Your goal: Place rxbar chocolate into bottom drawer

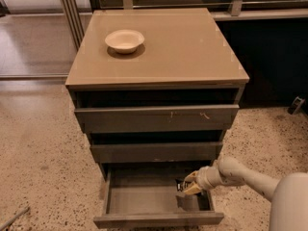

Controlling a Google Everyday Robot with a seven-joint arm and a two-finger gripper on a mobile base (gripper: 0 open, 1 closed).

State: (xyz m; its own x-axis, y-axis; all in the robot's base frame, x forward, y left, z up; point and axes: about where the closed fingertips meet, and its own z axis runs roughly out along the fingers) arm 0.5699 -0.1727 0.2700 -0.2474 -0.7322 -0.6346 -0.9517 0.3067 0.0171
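The bottom drawer (159, 220) is pulled out and its grey tray is in view. My gripper (187, 186) reaches in from the right, over the right half of the drawer's inside. Its yellowish fingers (191, 177) are shut on a small dark object, the rxbar chocolate (179, 185), which sticks out to the left of the fingertips just above the drawer floor. My pale arm (240, 174) runs off to the lower right.
The two drawers above, the middle drawer (156, 152) and the top drawer (156, 118), stand slightly ajar. A cream round bowl (124, 40) sits on the cabinet top (192, 52). Speckled floor surrounds the cabinet. A dark wall is behind on the right.
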